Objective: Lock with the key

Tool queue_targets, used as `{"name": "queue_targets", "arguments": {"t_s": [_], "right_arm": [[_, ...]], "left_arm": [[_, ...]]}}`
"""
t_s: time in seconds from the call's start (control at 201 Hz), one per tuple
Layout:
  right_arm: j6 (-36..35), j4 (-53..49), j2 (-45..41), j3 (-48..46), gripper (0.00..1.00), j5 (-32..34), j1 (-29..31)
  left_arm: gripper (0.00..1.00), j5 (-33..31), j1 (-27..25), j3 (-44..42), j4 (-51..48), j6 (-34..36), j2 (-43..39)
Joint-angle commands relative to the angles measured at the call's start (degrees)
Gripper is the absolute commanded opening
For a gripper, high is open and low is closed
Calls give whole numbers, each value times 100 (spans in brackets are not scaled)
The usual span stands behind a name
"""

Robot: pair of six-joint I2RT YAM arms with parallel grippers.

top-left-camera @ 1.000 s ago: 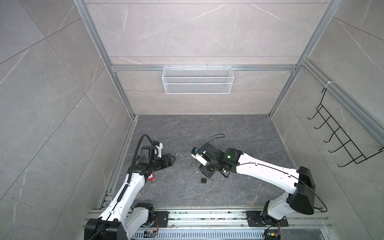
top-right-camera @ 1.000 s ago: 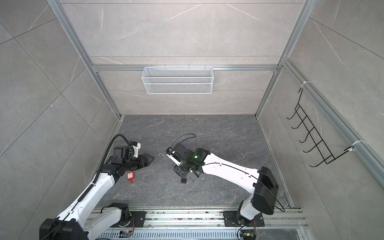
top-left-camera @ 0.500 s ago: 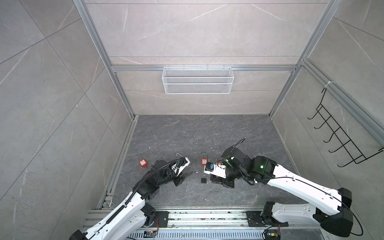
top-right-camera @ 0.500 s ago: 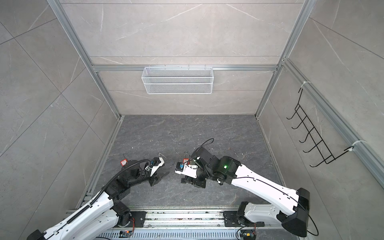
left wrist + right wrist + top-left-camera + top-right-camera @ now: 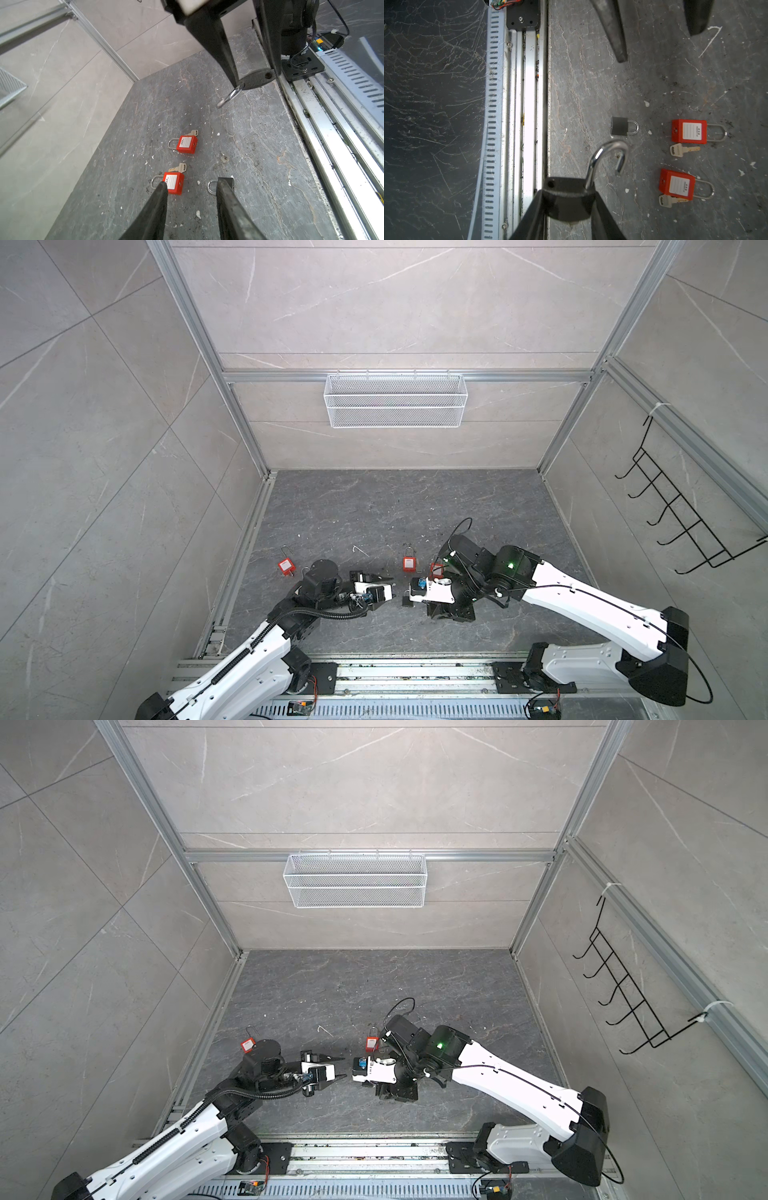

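WALLS: lt-grey veined tiles (image 5: pixel 374 302), 3 sides | FRAME: silver alu profiles (image 5: pixel 232 423) at corners + horiz. bar on rear wall | FLOOR: dk-grey marbled slab (image 5: pixel 395 506), white specks | REAR: white wire-mesh basket (image 5: pixel 395 406) hung on bar | VIEW-RIGHT WALL: black wire hook rack (image 5: pixel 681 514) | LIGHT: even, diffuse

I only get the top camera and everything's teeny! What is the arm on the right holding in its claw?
Observer: The right wrist view shows the right gripper shut on a black metal padlock whose silver shackle stands swung open.
Operator: Has the other claw got the key?
Observer: No. In the left wrist view the left gripper is open and empty.
Operator: Where's a key?
Observer: What looks like a small silver key on a ring lies on the grey stone floor near a smaller black padlock.
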Motion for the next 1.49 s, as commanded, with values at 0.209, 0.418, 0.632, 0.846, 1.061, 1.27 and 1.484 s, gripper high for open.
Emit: {"name": "queue_targets", "arguments": {"t_s": [0.209,0.418,0.632,0.846,1.061,1.27,1.484], "right_arm": [[-130,-237,371,442,28,-515,-42],[-138,-382,501,621,29,-597,-51],[-138,-452,553,656,28,-691,-60],[-132,-603,733,784,29,-704,-56],[-121,-612,861,868,29,-749,-55],[-121,-559,835,894,29,-707,-58],[-44,-114,607,783,42,-217,-55]], "left_arm": [[40,218,-712,722,-402,951,360],[40,124,-956,1052,-857,1426,695],[34,-42,-1101,1103,-798,1464,874],[28,-159,-1212,1148,-748,1401,949],[23,-124,-1355,1169,-715,1307,1013],[5,-190,-1375,1155,-711,1201,1049],[0,-399,-1375,1164,-510,710,1097]]}}
